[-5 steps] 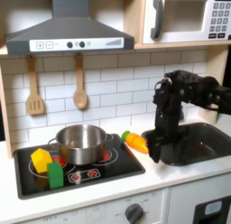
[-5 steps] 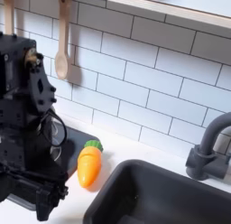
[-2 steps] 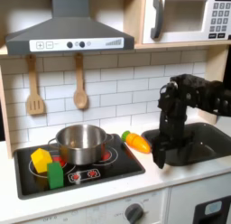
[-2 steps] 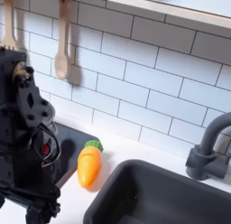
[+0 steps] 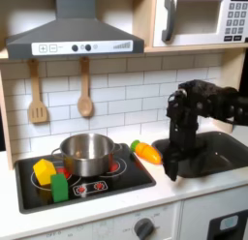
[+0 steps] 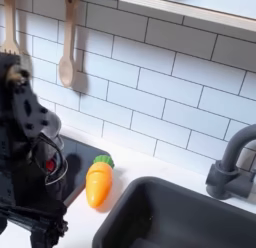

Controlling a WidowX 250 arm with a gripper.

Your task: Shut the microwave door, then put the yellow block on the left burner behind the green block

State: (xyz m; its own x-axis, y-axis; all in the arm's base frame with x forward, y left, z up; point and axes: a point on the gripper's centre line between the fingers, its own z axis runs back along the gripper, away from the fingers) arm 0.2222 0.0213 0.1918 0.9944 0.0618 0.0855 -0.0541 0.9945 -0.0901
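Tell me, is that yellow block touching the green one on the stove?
Cannot tell. In the first exterior view the yellow block sits directly behind the green block, overlapping it, so no gap or contact shows plainly.

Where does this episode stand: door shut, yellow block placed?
Both look done: the microwave door sits closed, and the yellow block rests behind the green block on the first exterior view's left burner. Nothing visibly in hand; the pincer hangs by the sink.

Carrot (image 5: 146, 152) beside tool (image 5: 170, 171), perhaps apart
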